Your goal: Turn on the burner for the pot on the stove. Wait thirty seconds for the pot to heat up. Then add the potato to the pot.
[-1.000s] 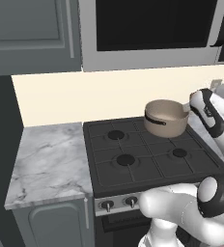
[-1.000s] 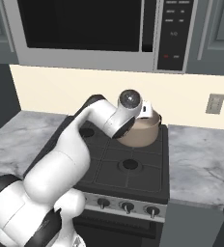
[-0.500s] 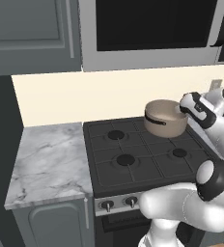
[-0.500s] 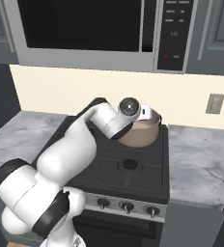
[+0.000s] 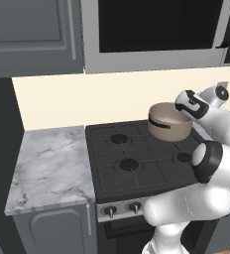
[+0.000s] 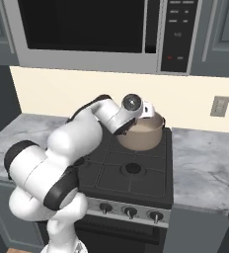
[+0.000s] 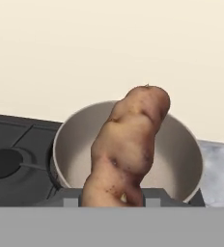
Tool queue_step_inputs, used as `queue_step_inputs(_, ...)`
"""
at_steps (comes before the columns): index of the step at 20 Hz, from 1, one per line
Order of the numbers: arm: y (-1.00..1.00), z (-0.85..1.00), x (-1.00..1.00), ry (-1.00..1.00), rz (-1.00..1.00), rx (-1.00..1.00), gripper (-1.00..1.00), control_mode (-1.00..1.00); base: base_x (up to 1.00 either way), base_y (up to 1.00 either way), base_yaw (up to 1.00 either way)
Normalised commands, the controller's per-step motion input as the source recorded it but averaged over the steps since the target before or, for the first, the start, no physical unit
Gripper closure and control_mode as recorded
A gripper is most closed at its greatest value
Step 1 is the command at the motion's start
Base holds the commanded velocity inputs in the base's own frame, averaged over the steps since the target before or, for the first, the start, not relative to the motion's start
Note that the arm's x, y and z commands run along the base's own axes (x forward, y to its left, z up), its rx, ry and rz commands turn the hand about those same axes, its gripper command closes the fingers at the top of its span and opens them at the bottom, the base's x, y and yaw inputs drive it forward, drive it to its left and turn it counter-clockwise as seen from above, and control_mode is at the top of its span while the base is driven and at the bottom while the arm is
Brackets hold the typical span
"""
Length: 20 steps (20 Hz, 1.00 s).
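The hand (image 7: pixel 112 200) is closed on the potato (image 7: pixel 128 144), which stands up lengthwise from between the fingertips in the hand view and fills the middle of it. Just beyond the potato lies the open mouth of the pot (image 7: pixel 186 159), its beige inside bare, with a dark burner of the stove (image 7: pixel 7 164) off to one side and the cream wall behind.

In the left base view the pot (image 5: pixel 169 121) sits on the rear right burner of the stove (image 5: pixel 132 158), and the arm's wrist hangs close beside its rim on the right. In the right base view the wrist covers the pot's near left edge, while the rest of the pot (image 6: pixel 146 136) shows behind it on the stove (image 6: pixel 131 173).

Compared with a second ago, the arm has swung in: the wrist, which was well to the right of the pot in the left base view, has come in toward the rim, and the elbow has risen higher and forward. The pot has not shifted on its grate, and the base has stayed put.

This suggests the final step is under way: the potato is carried and lined up with the pot but not yet over its middle. A little more reach, then a release, looks to be what remains. No flame can be made out under the pot.
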Motion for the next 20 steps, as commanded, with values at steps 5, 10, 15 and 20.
queue_step_inputs(5,0.01,0.0,0.23,0.15,-0.09,-0.03,1.0,-1.0,0.0,0.0,0.0)
queue_step_inputs(10,0.02,-0.04,0.07,-0.01,-0.17,-0.02,1.0,-1.0,0.0,0.0,0.0)
queue_step_inputs(15,0.06,-0.13,0.02,-0.05,-0.15,0.0,1.0,-1.0,0.0,0.0,0.0)
queue_step_inputs(20,0.13,-0.07,0.01,-0.02,-0.15,0.0,1.0,-1.0,0.0,0.0,0.0)
